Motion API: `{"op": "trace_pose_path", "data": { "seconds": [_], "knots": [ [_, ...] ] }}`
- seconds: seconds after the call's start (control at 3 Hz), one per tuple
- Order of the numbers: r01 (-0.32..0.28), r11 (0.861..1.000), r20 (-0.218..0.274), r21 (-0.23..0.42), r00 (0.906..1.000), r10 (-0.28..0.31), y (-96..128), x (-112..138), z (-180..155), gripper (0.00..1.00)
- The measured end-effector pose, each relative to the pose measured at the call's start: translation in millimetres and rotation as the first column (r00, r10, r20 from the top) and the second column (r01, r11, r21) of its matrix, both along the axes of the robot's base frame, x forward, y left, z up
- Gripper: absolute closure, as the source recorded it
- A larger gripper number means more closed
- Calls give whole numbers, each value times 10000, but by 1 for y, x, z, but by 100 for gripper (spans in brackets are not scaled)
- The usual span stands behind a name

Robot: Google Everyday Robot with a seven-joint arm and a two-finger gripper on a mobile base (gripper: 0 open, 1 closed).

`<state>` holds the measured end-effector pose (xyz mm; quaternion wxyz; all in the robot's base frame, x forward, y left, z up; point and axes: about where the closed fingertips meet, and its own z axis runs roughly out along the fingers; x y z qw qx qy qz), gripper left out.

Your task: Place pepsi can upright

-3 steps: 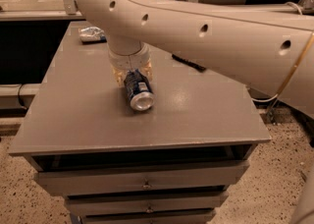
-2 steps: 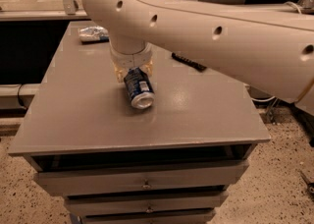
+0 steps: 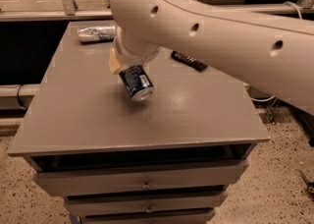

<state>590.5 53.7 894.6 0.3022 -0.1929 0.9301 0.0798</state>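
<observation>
Tilt-up in progress: dark blue aluminium pepsi can (image 3: pixel 137 82) hangs slanted under the cream two-finger gripper (image 3: pixel 127 67), above the middle of the flat grey cabinet top (image 3: pixel 88 120).
The gripper is clamped narrow on the can's upper end. The free silver end points down toward 5 o'clock, so the can looks carried, not resting. The way to do this well, I'd say: roll the wrist until the can's axis is vertical, lower gently until the end sits flat, and only then let go. The silver-white can (image 3: pixel 95 33) lies at 11 o'clock and the flat dark snack wrapper (image 3: pixel 189 61) at 2 o'clock, both well apart.
</observation>
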Motion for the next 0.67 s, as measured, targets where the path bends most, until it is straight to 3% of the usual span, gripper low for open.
{"op": "trace_pose_path", "data": {
  "seconds": [0.33, 0.67],
  "knots": [
    [-1545, 9824, 1412, 1048, 9802, 1391, 7, -8, 18, 100],
    [-2328, 9474, 2434, 2197, 9535, 1778, 19, -9, 36, 100]
  ]
}}
